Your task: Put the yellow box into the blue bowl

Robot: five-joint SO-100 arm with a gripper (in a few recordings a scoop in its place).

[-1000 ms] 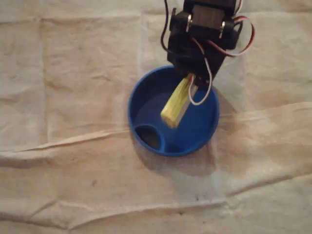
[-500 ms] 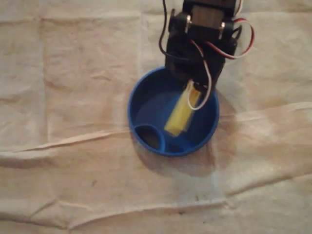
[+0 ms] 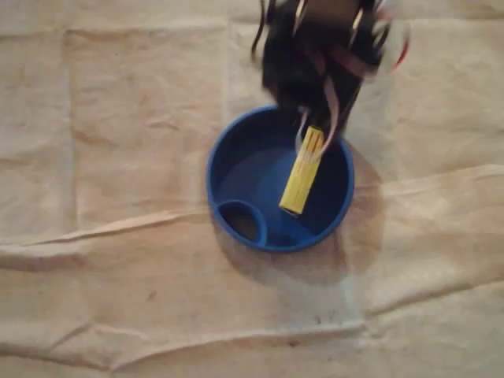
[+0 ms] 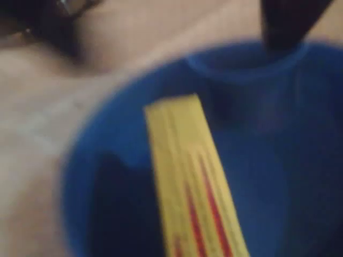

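Overhead, the black wired arm (image 3: 315,55) is blurred and cropped by the top edge; its gripper (image 3: 311,118) is too smeared to read. In the soft wrist view, the bottom edge cuts off the long yellow box (image 4: 187,176) and round blue plastic bowl (image 4: 289,150).

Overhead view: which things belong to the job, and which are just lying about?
Job: yellow box; blue bowl holding it; blurred gripper over the box's upper end.
Just there: wrinkled cloth under the bowl.
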